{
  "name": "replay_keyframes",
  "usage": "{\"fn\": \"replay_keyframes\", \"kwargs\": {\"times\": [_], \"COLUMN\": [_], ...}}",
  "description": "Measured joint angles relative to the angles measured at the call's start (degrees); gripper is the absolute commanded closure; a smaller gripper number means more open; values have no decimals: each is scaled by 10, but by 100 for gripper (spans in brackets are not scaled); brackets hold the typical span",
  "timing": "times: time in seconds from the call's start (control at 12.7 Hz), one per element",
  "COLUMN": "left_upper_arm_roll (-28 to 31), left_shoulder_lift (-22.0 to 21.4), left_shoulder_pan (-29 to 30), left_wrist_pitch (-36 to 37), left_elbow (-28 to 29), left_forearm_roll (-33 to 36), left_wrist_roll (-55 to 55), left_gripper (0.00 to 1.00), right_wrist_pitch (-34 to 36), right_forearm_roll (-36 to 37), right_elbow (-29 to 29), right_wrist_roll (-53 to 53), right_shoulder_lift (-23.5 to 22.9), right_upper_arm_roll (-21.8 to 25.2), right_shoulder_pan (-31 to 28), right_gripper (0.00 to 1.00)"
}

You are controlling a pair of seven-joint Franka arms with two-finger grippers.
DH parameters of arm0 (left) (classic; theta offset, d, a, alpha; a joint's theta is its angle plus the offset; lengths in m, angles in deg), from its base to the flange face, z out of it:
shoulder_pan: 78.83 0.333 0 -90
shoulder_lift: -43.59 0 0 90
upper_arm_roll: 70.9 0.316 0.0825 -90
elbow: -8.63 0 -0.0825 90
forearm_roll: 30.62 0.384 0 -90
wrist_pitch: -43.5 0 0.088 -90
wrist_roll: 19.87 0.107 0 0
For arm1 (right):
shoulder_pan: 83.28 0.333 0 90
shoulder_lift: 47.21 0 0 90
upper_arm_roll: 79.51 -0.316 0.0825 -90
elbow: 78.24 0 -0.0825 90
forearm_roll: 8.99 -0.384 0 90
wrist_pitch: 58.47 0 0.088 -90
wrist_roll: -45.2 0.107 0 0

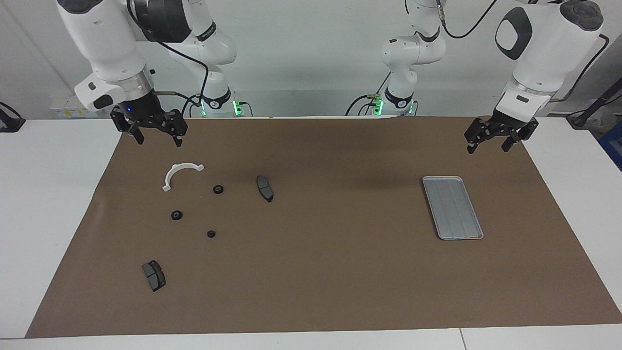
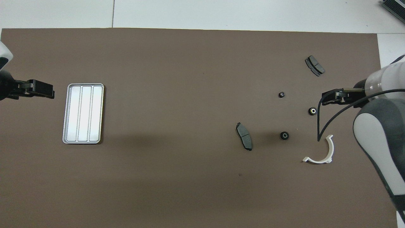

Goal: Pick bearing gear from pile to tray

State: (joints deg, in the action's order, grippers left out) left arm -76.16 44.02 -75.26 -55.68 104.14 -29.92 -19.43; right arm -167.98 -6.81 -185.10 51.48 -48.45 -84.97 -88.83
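While three small black gears lay loose on the brown mat toward the right arm's end of the worktop point(image 1: 48, 204), none of them was held: one gear point(image 1: 218, 189) sat nearest the robots, a second point(image 1: 177, 215) lay farther out, and a third, smaller one point(image 1: 211, 234) lay farther still. A white half-ring bracket point(image 1: 181, 174) rested just nearer the robots than the first gear, one dark brake pad point(image 1: 265, 188) lay beside that gear toward the middle of the mat, and another brake pad point(image 1: 153, 275) lay farthest from the robots. The silver tray point(image 1: 453, 207) sat well apart, toward the left arm's end. The right tool point(image 1: 155, 138) hung over the mat near the bracket, fingers spread and holding nothing. The left tool point(image 1: 491, 143) hung above the mat near the tray, likewise spread.
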Motion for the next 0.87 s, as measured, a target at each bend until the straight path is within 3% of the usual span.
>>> {"fn": "replay_keyframes", "kwargs": {"times": [0.55, 0.87], "left_upper_arm_roll": [0, 0], "left_shoulder_lift": [0, 0], "left_shoulder_pan": [0, 0], "left_wrist_pitch": [0, 0], "left_elbow": [0, 0], "left_forearm_roll": [0, 0], "left_wrist_roll": [0, 0], "left_gripper": [0, 0], "right_wrist_pitch": [-173, -247], "right_forearm_roll": [0, 0], "right_elbow": [-88, -104], "right_wrist_roll": [-46, -46], "right_shoulder_lift": [-82, -123], "right_upper_arm_roll": [1, 1], "right_shoulder_pan": [-36, -42], "right_gripper": [0, 0]}}
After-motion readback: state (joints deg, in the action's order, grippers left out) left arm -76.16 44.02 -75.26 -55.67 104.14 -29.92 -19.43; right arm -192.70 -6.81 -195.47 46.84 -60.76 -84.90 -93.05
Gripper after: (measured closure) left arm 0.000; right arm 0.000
